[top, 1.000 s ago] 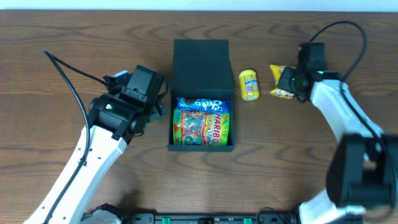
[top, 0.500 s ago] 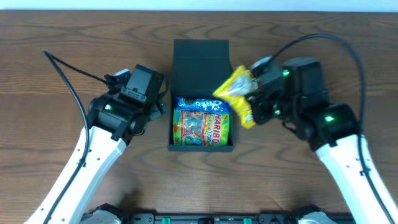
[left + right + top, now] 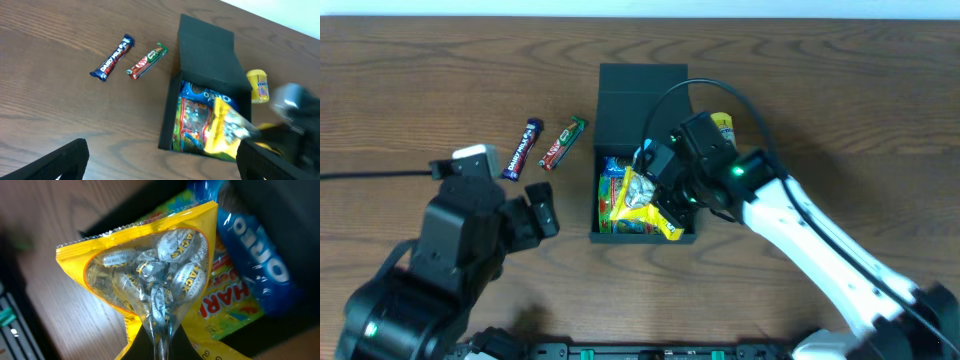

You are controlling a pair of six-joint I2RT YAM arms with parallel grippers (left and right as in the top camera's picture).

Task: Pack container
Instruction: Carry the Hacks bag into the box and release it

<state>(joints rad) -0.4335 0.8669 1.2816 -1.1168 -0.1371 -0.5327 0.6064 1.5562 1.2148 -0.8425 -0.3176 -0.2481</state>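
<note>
At the left of the wooden table [image 3: 410, 80], the left gripper [image 3: 160, 155] hangs over bare wood with nothing in it. In the left wrist view its two dark fingers [image 3: 60, 162] sit at opposite bottom corners, so the claw is spread wide.

Just beyond it lie two chocolate bars side by side, close together but apart. One is the blue Dairy Milk bar [image 3: 521, 148] and, to its right, the green and red bar [image 3: 563, 143]. Both are tilted the same way, and the green and red one lies near the container's left wall.

The container [image 3: 642, 92] stands at the middle of the table, its flap lid folded back toward the far edge and its mouth open upward. Inside lie a blue Oreo packet [image 3: 260, 240] at the far end and a Haribo packet [image 3: 192, 127] filling most of the floor.

Over these, within the container's opening, is the yellow packet [image 3: 150, 275] of wrapped sweets. The right gripper [image 3: 159, 342] is closed narrowly on this packet's middle, pinching the film between its fingers. Whether the packet already rests on the Haribo packet or hangs just above it is hard to say from these views.

Right of the container, just beside its lid, a small yellow tub [image 3: 722, 122] lies on the table, partly hidden by the right arm.
</note>
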